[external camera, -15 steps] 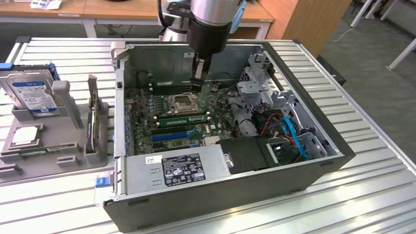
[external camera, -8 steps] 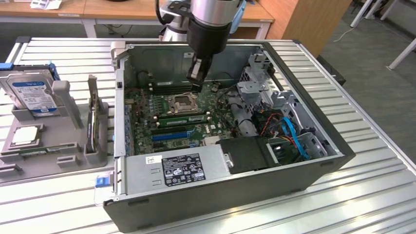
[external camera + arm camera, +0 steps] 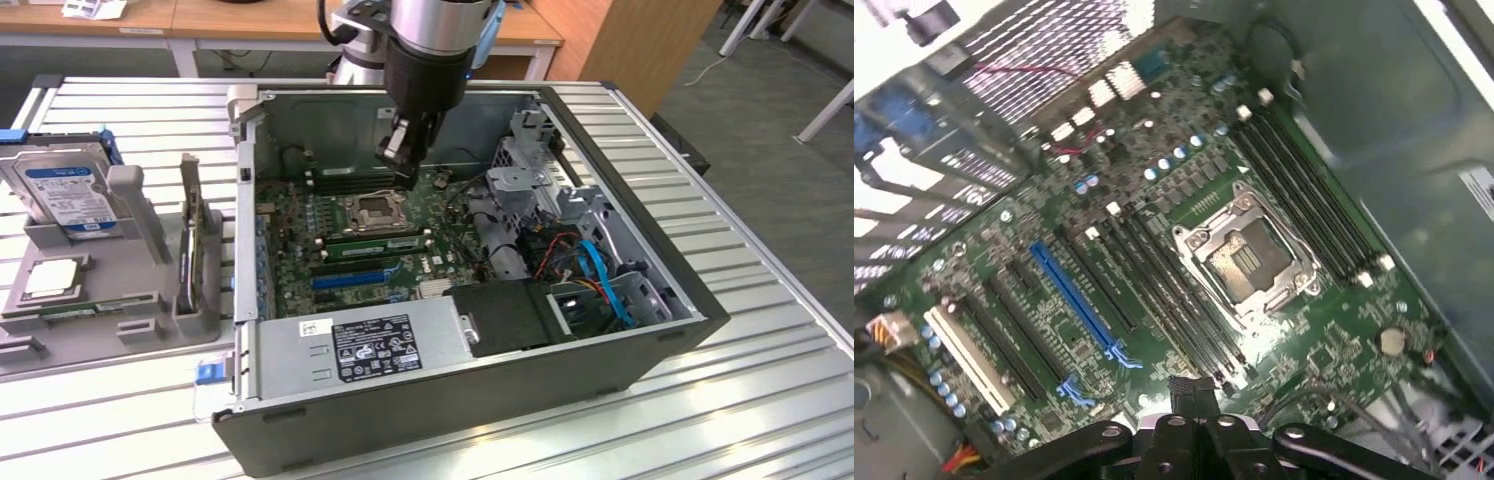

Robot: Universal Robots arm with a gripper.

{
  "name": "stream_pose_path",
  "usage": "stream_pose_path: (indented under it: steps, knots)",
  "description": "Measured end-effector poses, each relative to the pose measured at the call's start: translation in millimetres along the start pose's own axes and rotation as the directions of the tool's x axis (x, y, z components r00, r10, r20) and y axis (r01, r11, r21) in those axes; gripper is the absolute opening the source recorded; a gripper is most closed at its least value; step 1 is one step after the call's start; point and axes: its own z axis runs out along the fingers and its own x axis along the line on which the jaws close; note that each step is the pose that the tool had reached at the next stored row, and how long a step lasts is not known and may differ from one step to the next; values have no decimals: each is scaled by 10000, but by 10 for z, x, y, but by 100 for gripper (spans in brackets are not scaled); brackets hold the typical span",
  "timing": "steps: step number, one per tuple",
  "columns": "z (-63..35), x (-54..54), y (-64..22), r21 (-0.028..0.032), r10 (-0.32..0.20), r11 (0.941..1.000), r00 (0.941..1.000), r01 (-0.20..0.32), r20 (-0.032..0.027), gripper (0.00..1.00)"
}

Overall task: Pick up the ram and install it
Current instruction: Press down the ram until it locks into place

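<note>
Hovering over board [image 3: 1154, 250] inside case [image 3: 641, 330] — tool [image 3: 400, 160] pinched closed, holding nothing visible; ram [image 3: 379, 238] sitting in slot beside socket [image 3: 1249, 260].

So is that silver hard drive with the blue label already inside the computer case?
No, the hard drive stands in a grey holder on the table, outside the open computer case, on the exterior view's left.
</note>
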Motion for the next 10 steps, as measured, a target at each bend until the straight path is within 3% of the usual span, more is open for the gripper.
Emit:
stream_pose_path:
  steps: [5,10]
  knots:
    - [7,1,0,45,912,9958,9958,-913,42,10]
    - [13,1,0,86,1816,9833,9833,-1817,88,10]
